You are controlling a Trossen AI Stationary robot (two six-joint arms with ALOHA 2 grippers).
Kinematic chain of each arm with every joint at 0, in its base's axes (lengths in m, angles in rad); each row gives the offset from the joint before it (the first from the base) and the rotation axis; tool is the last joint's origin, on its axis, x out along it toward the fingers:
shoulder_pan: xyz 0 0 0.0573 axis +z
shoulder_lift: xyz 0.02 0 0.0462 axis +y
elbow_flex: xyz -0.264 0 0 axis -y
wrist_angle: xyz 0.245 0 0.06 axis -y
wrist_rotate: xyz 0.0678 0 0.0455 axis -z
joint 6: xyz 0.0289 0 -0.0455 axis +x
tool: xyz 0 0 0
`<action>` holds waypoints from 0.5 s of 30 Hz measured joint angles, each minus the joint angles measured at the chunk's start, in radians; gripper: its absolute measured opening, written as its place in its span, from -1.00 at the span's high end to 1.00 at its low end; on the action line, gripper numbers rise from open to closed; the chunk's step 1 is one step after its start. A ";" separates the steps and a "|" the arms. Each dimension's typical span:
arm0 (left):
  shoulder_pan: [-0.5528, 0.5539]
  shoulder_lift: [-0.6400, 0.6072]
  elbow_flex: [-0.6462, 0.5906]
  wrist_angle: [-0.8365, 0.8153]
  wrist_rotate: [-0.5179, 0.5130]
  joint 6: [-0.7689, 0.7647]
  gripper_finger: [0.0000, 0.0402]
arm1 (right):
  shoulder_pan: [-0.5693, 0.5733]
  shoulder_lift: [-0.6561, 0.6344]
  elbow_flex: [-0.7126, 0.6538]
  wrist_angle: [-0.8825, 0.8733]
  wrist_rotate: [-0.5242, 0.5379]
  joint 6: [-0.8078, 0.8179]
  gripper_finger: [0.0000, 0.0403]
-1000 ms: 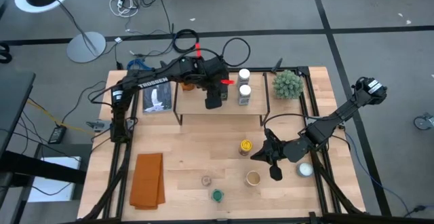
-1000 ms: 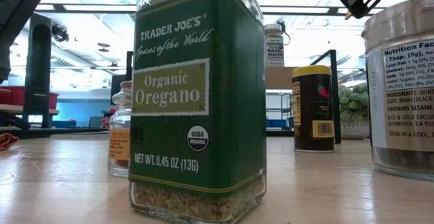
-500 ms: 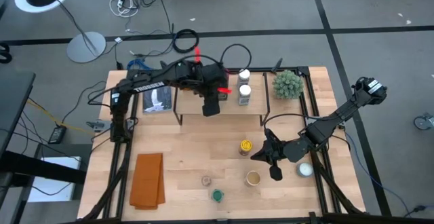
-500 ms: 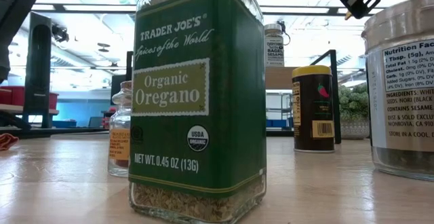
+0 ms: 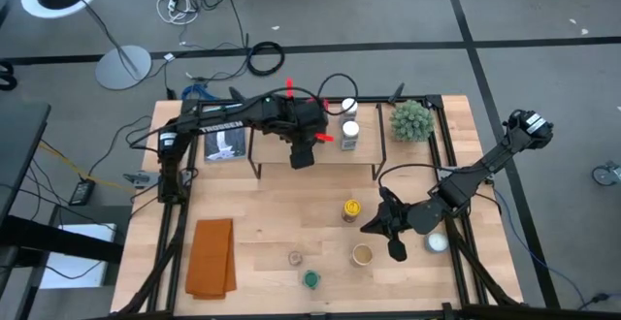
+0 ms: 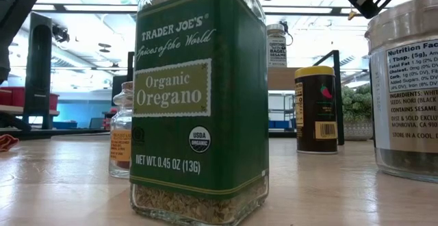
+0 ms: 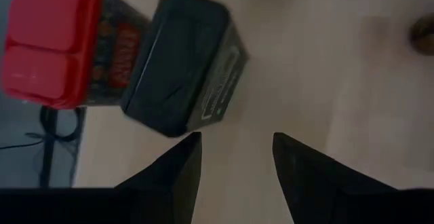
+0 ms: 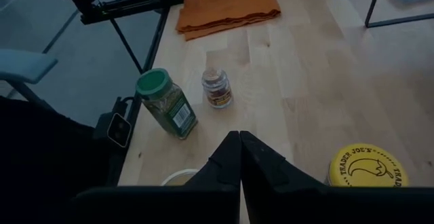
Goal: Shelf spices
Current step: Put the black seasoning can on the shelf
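On the shelf (image 5: 335, 168) a red-lidded tin (image 7: 102, 51) stands upright, just ahead of the left gripper (image 7: 234, 149), whose jaws are spread and holding nothing. Two white-capped jars (image 5: 348, 121) stand at the gripper's 3 o'clock on the same board. Down on the bench (image 5: 262, 223), the yellow-lidded jar (image 5: 350, 208), tan-lidded jar (image 5: 362, 254), green-lidded jar (image 5: 310, 279) and a small amber jar (image 5: 295, 258) wait at the shelf's 6 o'clock. The right gripper (image 5: 395, 247), jaws pressed together, hovers beside the tan lid, at its 12 o'clock.

Left claw (image 7: 234, 157) parted, right claw (image 8: 240, 157) closed
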 joint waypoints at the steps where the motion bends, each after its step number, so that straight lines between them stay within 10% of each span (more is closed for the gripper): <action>1: 0.004 0.000 -0.004 0.000 0.000 0.002 0.07 | 0.000 0.000 0.000 0.000 0.000 0.000 0.98; 15: -0.023 0.000 -0.031 -0.010 0.074 -0.055 0.07 | 0.000 0.000 0.000 0.000 0.000 0.000 0.98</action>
